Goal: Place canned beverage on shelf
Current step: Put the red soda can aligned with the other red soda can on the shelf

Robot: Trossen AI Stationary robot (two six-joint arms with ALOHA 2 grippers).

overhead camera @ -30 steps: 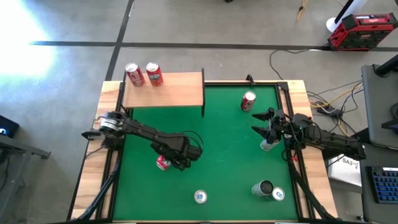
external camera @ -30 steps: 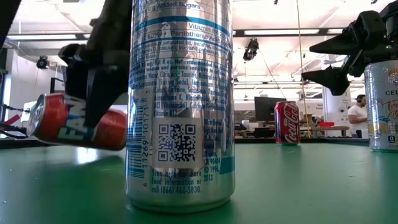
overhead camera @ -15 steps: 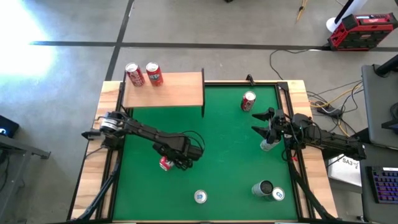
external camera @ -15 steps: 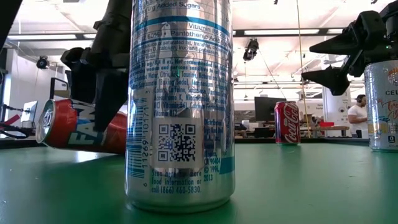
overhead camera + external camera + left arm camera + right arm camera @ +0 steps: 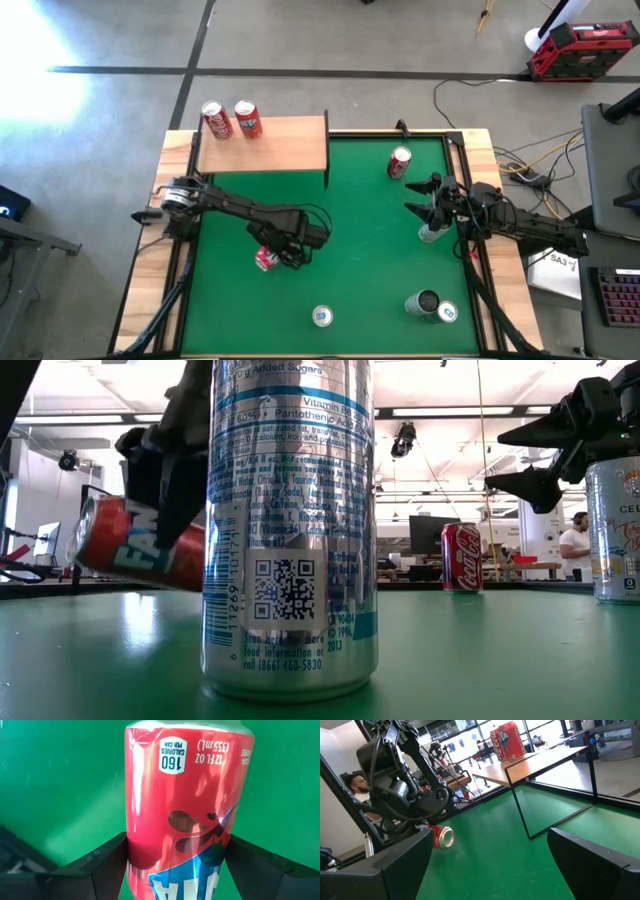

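My left gripper [image 5: 270, 255] is shut on a red can [image 5: 186, 805] over the middle left of the green mat [image 5: 370, 270]. In the low view this can [image 5: 125, 550] is partly hidden behind a tall silver can [image 5: 290, 530]. The shelf [image 5: 275, 148], a light-wood board on thin black legs, stands at the far left with two red cans [image 5: 215, 120] [image 5: 247, 118] upright on its far left end. My right gripper [image 5: 424, 200] waits open at the right, level, above a silver can [image 5: 430, 233]. My left gripper pinches the red can's round wall [image 5: 131, 845] between its two fingers [image 5: 102, 862], about mid-length. The fingers come from above, pointing steeply down, and lie across the can. The can lies on its side, tilted, its top end [image 5: 82, 535] higher, and looks just clear of the mat.
A red can [image 5: 400, 162] stands at the far right of the mat. A silver can [image 5: 322, 316] stands near the front edge, and two more cans [image 5: 425, 303] [image 5: 447, 313] at the front right. The shelf's near and right parts are bare board.
My left gripper has risen a little with the red can, still shut on it. The can lay low by the mat and now hangs slightly higher, its top end tipped up more.
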